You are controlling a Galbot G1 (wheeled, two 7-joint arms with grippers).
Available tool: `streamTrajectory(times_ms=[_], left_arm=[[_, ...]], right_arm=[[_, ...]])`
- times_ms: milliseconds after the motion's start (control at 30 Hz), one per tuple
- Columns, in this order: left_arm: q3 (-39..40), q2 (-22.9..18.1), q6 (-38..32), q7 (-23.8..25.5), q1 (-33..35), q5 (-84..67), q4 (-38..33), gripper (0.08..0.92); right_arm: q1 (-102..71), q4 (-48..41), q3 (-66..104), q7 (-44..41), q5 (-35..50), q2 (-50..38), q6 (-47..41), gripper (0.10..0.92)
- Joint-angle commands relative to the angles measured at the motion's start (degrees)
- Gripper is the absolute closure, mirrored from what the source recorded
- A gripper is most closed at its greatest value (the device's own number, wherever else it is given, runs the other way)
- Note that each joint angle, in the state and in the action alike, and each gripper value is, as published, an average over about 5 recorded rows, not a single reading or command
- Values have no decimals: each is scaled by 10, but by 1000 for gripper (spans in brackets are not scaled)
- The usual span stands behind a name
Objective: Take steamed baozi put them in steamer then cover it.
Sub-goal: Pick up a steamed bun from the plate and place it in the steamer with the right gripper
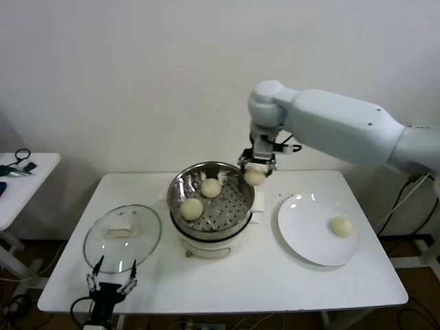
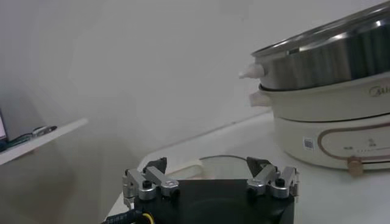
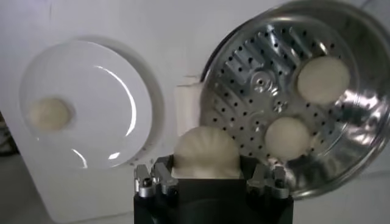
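1. Right gripper (image 1: 256,170): raised above the table, just over the steamer's right rim. Fingers closed on one baozi (image 3: 206,152), held between them; the bun hangs at the rim's edge, above the gap between steamer and plate.
2. Right arm: white, reaching in from the right of the scene, wrist pointing down.
3. Steamer (image 1: 180,189): shiny perforated basket on a white pot base, mid-table. Uncovered.
4. Baozi in steamer: two. One (image 1: 210,187) toward the far side, one (image 1: 192,208) nearer and to the left. They lie apart, both on the perforated floor.
5. Plate (image 1: 302,230): flat, white, on the table right of the steamer, close to the pot base but not touching it so far as can be seen.
6. Baozi on plate (image 1: 341,226): one, on the plate's right part.
7. Cover (image 1: 141,227): clear glass with metal rim, lying flat on the table left of the steamer, cream handle (image 1: 120,231) upward at its centre.
8. Left gripper (image 1: 110,283): low at the table's near-left edge, just near of the cover. Fingers spread wide, holding nothing.
9. Table (image 1: 234,282): white, bearing all of the above.
10. Side table (image 1: 20,180): white, far left, with scissors and small hand tools on it.
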Motion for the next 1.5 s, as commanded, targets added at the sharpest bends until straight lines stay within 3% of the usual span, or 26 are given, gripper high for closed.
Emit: streamTrajectory(times_ms=[33, 967, 1300, 1500], left_arm=[[-3, 1, -2, 0, 0, -7, 0, 177], [-6, 3, -3, 0, -5, -13, 8, 177], [-7, 2, -5, 0, -5, -13, 13, 177], [-9, 4, -8, 0, -3, -14, 15, 177]], right_arm=[[-38, 6, 2, -1, -53, 106, 38, 313], [-100, 3, -22, 7, -60, 120, 39, 301], [-100, 2, -13, 8, -70, 116, 38, 208], [-90, 6, 14, 9, -78, 100, 40, 203]])
